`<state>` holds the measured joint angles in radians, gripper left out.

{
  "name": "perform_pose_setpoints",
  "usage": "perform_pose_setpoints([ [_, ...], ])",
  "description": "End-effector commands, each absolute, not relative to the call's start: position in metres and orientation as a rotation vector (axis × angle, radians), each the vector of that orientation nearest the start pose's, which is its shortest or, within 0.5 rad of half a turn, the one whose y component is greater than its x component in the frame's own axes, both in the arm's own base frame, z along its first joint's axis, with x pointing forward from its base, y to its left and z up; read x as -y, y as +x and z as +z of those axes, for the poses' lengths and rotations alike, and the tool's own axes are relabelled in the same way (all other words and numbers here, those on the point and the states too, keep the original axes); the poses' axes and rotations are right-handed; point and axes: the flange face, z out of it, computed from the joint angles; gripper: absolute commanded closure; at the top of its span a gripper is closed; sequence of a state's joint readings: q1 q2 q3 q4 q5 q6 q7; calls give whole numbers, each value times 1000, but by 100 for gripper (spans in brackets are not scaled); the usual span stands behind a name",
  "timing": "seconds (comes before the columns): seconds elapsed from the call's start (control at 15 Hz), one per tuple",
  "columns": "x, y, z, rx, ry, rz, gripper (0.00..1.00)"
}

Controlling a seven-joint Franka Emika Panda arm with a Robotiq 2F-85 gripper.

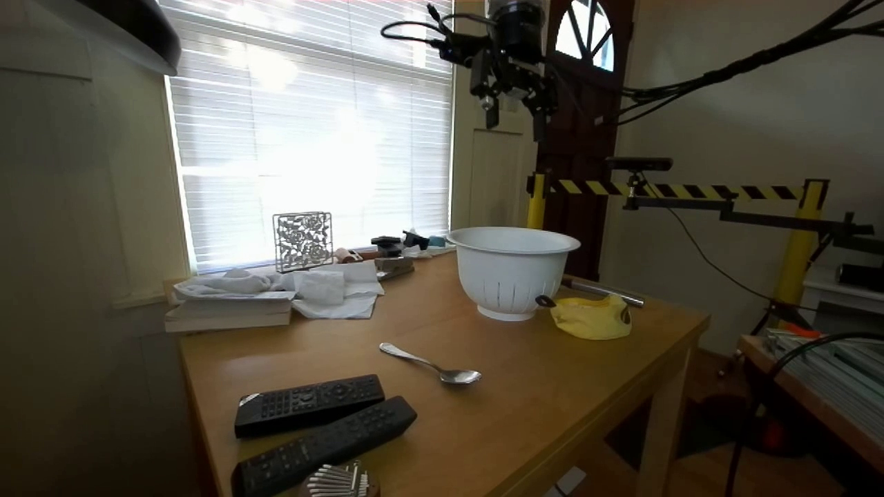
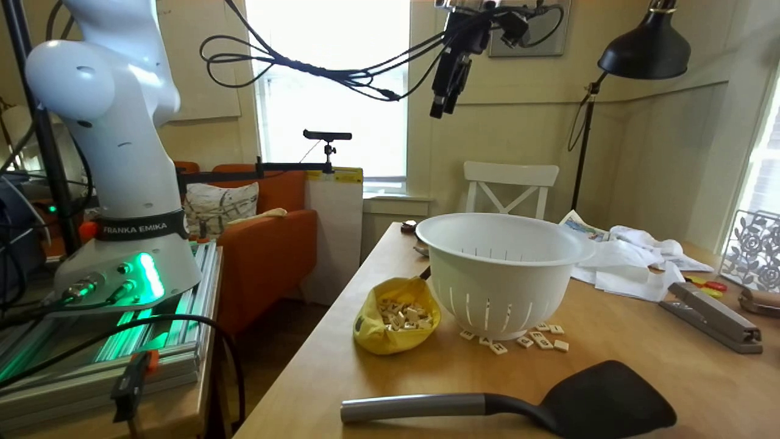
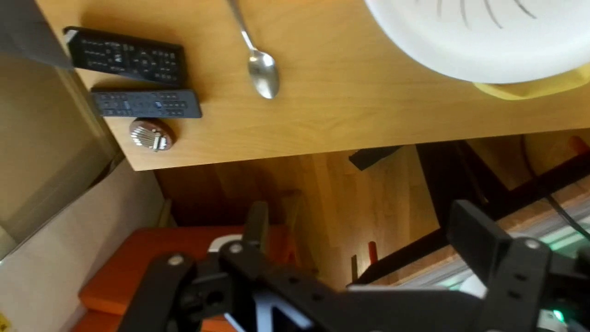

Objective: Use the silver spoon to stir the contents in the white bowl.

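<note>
Silver spoon (image 3: 264,74) clear of white bowl (image 1: 511,266), table edge (image 3: 295,150)

A light wooden table (image 1: 449,442) stands beside a window with blinds (image 1: 228,152). Near one corner lie two black remote controls (image 3: 126,57), side by side; next to them is a small round object with metal tines (image 3: 150,134), perhaps a thumb piano. An open yellow pouch (image 2: 396,343) holds cream letter tiles (image 2: 405,317); more lie on the table. A black spatula (image 2: 600,399) and a grey stapler (image 2: 716,314) lie there too; toward the window are white papers (image 2: 634,283) and a flower-patterned metal rack (image 1: 304,243). Beyond stands an orange armchair (image 2: 277,247).
</note>
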<state>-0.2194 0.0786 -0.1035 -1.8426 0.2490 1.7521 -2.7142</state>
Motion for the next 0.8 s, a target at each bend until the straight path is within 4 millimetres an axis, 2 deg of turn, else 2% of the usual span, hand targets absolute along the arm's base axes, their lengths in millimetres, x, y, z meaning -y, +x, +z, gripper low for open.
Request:
perform_pose_setpoints([
  [0.0,135,575,494,-2970,1080,348,0],
  [0.13,115,586,511,-2947,991,231,0],
  [0.27,106,595,519,-2911,909,155,0],
  [0.47,93,606,521,-2860,779,34,0],
  [0.53,92,597,520,-2881,884,100,0],
  [0.73,87,602,518,-2867,840,66,0],
])
